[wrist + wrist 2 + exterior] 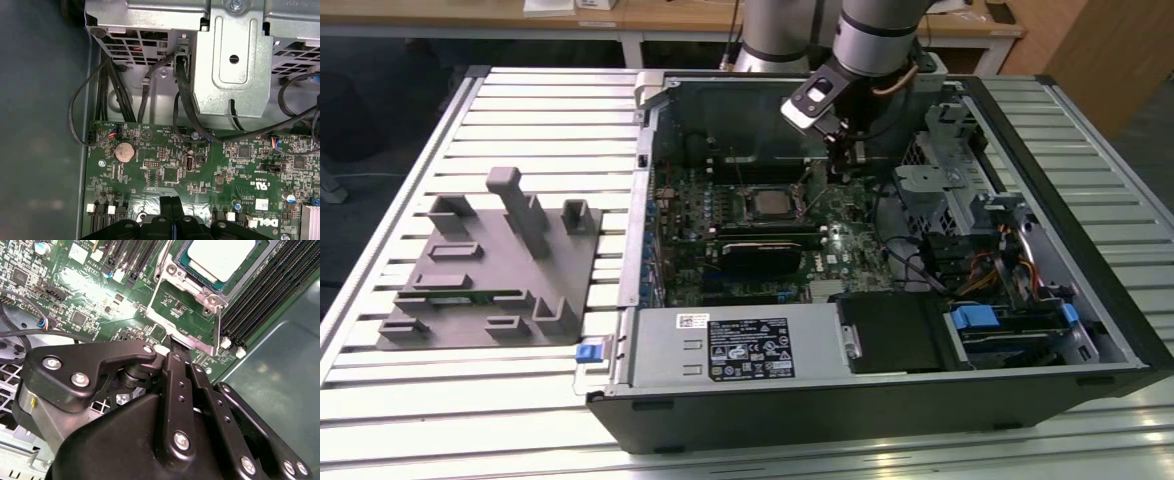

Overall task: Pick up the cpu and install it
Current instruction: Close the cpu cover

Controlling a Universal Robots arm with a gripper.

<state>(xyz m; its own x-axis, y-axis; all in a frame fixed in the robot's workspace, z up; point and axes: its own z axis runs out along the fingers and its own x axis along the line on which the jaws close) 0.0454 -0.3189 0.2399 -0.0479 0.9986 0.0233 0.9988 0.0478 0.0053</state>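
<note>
The cpu (pixel 769 204), a square chip with a silvery top, lies in the socket in the middle of the green motherboard (pixel 707 215) inside the open computer case. In the second wrist view the cpu (pixel 220 257) sits within the metal socket frame (pixel 186 310). My gripper (pixel 843 163) hangs just to the exterior view's right of the socket, low over the board. Its black fingers (pixel 167 206) are pressed together with nothing between them. In the second wrist view my gripper (pixel 169 346) has its tips close to the edge of the socket frame.
A black heatsink block (pixel 767 256) lies just in front of the socket. A metal drive cage (pixel 958 185) and loose cables (pixel 125 95) crowd the exterior view's right. A power supply (pixel 734 345) fills the case front. A grey fixture stand (pixel 494 270) sits left of the case.
</note>
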